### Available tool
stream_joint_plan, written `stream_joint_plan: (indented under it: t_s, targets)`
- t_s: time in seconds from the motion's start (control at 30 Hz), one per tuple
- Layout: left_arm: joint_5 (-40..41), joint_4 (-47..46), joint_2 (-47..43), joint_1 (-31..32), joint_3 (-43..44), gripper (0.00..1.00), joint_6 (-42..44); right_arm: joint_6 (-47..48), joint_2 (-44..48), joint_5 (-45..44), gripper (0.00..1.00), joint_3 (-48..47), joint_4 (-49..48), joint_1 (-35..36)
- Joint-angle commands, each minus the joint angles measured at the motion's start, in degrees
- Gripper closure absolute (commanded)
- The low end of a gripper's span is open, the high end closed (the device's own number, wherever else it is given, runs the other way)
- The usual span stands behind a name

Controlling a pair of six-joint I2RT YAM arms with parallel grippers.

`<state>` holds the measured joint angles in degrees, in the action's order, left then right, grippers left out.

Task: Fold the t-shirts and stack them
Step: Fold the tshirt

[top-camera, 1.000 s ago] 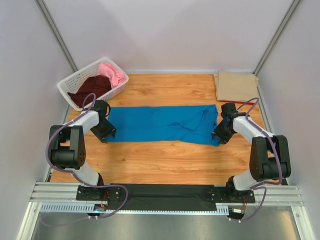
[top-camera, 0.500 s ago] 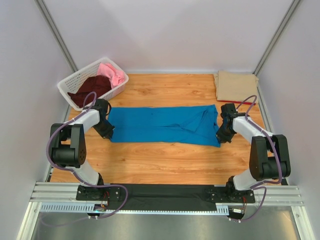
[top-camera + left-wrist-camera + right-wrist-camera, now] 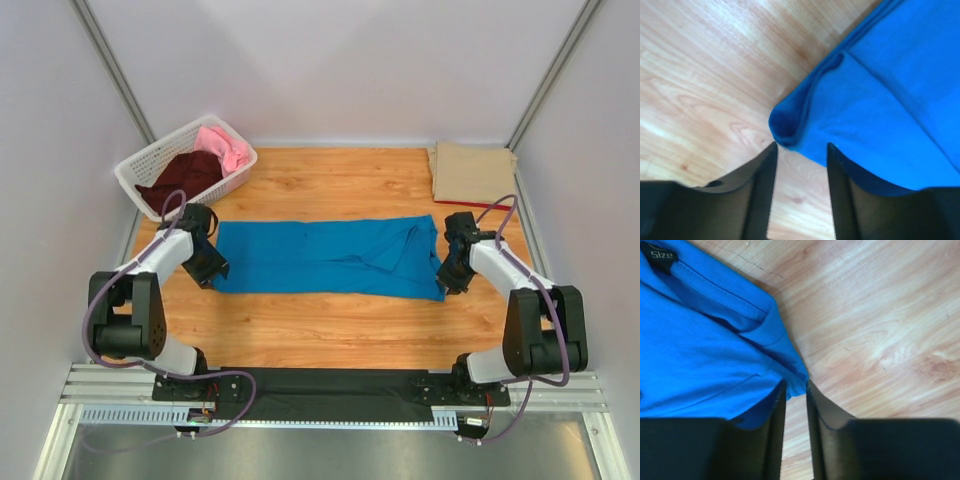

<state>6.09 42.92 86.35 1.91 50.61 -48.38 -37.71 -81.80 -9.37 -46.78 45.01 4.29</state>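
Task item: blue t-shirt (image 3: 320, 258), lying flat on the worktop (image 3: 330, 325) as a long band between the two arms.
Long axis: left to right, parallel to the near edge of the worktop. The collar end, with its size label, lies to the right.
Left tool (image 3: 801, 147): at the near corner of the band's left end. The jaws stand moderately apart, with bare wood visible between them. The doubled cloth corner lies just ahead of the tips, and nothing is clamped.
Right tool (image 3: 796, 386): at the near corner of the right end. The jaws stand a narrow slit apart, with wood showing through. The cloth corner sits at the mouth, and no firm hold is evident.
Governing relation: each tool faces one end of the long axis, with the cloth inboard of it. The left arm is nearer the left end and the right arm nearer the right end.
Next move (judgement): lift the left arm away and move the right tool in over the shirt's right part.
Basket (image 3: 130, 182): white lattice, at the far left. It holds a dark maroon t-shirt (image 3: 180, 178) and a pink t-shirt (image 3: 225, 145), both crumpled.
Stack: a folded tan t-shirt (image 3: 470, 172) at the far right, lying on a red t-shirt (image 3: 470, 204) of which only an edge shows.
Progress (judgement): about midway. Two shirts are stacked, one is in hand and two are waiting.
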Motion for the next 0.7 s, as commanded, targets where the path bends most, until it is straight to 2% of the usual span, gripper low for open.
stream_joint_plan:
  t_s: [0.0,0.03,0.1,0.17,0.2,0.23,0.3,0.47,0.6,0.67]
  targets:
    - [1.6,4.2,-5.5,0.2,4.6,0.46,1.0,0.7,2.6,-3.1,0.73,-3.7,4.1,-0.3]
    - [2.4,6.3,-6.1,0.2,6.0,0.42,1.7,0.5,4.0,-3.6,0.68,-5.4,5.6,-0.3]
    - [1.4,7.3,-7.7,0.2,10.6,0.39,5.6,-0.9,5.3,-2.9,0.65,-6.8,6.3,-0.3]
    - [-4.7,6.0,-8.7,0.2,15.4,0.38,9.0,-3.1,6.6,1.4,0.62,-8.1,5.3,0.0]
    - [-8.4,4.6,-9.9,0.2,16.7,0.38,13.5,-4.0,6.6,3.3,0.62,-8.2,4.3,0.2]
    - [-16.0,1.8,-10.5,0.2,19.1,0.33,15.3,-5.1,5.8,6.4,0.61,-8.9,3.1,0.6]
    - [-22.0,1.2,-11.2,0.2,22.1,0.29,19.3,-8.2,4.7,8.1,0.61,-9.7,1.3,2.9]
    - [-25.7,5.3,-7.8,0.2,32.8,0.27,25.3,-15.4,0.6,11.5,0.59,-10.8,-3.5,6.5]
    - [-28.2,8.2,-5.1,0.2,34.8,0.27,28.5,-20.5,-2.7,12.0,0.58,-10.9,-7.9,8.5]
    - [-31.2,5.1,-5.4,0.2,30.4,0.27,27.1,-21.1,-5.2,11.7,0.58,-11.3,-8.5,9.4]
